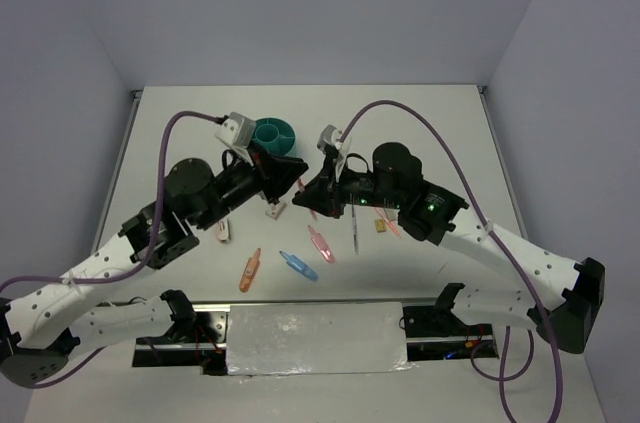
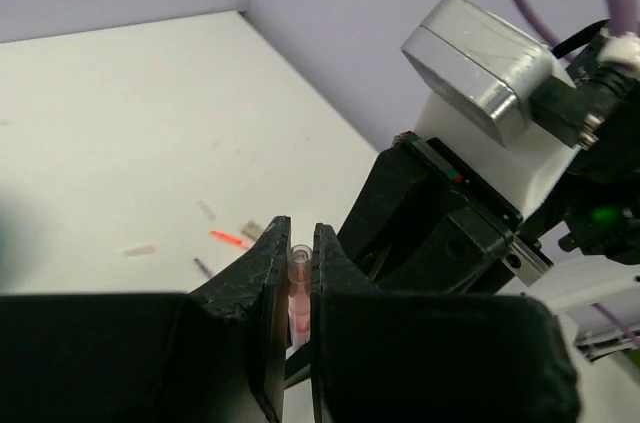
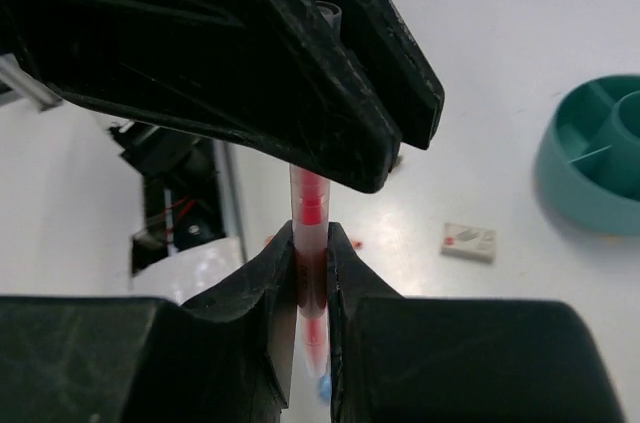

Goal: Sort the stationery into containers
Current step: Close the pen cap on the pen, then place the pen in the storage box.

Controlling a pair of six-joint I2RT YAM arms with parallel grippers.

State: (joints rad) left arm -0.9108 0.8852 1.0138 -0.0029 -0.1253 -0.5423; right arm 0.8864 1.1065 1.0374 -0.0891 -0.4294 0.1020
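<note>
A translucent pink pen (image 3: 311, 205) with red ink hangs in the air, gripped at once by both grippers. My right gripper (image 3: 312, 238) is shut on its barrel, and just above it the left gripper's fingers (image 3: 300, 63) clamp the same pen. In the left wrist view the pen's clear end (image 2: 298, 261) pokes up between the shut left gripper (image 2: 300, 233). From above, the left gripper (image 1: 296, 183) and the right gripper (image 1: 313, 189) meet tip to tip, just in front of the round teal container (image 1: 275, 133). The pen itself shows there.
On the table in front lie an orange marker (image 1: 249, 270), a blue marker (image 1: 298, 266), a pink marker (image 1: 320, 243), a grey pen (image 1: 355, 228), a white eraser (image 1: 273, 210) and a tan eraser (image 1: 380, 225). The teal container (image 3: 590, 173) shows left of the right gripper.
</note>
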